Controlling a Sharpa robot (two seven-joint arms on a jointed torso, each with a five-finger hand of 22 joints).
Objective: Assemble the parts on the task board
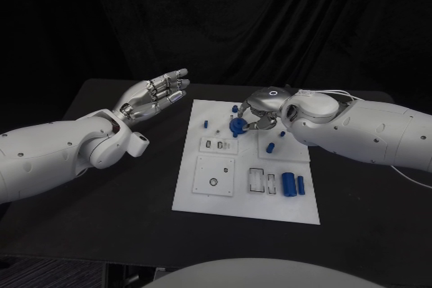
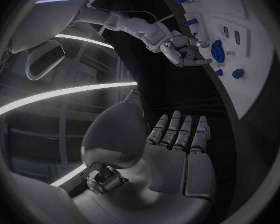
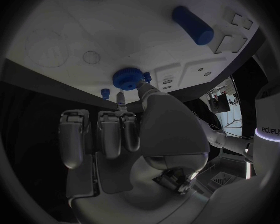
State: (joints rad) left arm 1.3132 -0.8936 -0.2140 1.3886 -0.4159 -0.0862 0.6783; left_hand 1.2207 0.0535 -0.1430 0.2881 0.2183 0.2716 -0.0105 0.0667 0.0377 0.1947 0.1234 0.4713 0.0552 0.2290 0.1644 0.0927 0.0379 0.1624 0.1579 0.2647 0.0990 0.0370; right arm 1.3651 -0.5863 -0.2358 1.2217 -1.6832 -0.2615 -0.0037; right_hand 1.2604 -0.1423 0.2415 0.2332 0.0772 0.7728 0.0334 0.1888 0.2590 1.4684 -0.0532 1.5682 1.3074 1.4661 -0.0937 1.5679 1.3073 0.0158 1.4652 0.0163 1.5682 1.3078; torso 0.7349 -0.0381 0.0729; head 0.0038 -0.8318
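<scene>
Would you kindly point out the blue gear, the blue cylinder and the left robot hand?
Blue gear point(image 1: 238, 125), head view, on its round body.
Blue cylinder point(image 1: 288, 183), head view, at mid-length.
Left robot hand point(image 1: 155, 94), head view, on the palm.

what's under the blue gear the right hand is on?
The white board lies under the gear, which the right hand pinches. The gear itself and the fingers cover the spot beneath, so any peg or hole there cannot be seen.

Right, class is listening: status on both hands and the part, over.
Left hand open, raised off the board. Right hand pinching a blue gear at the board's far end. Nothing in the way.
</scene>
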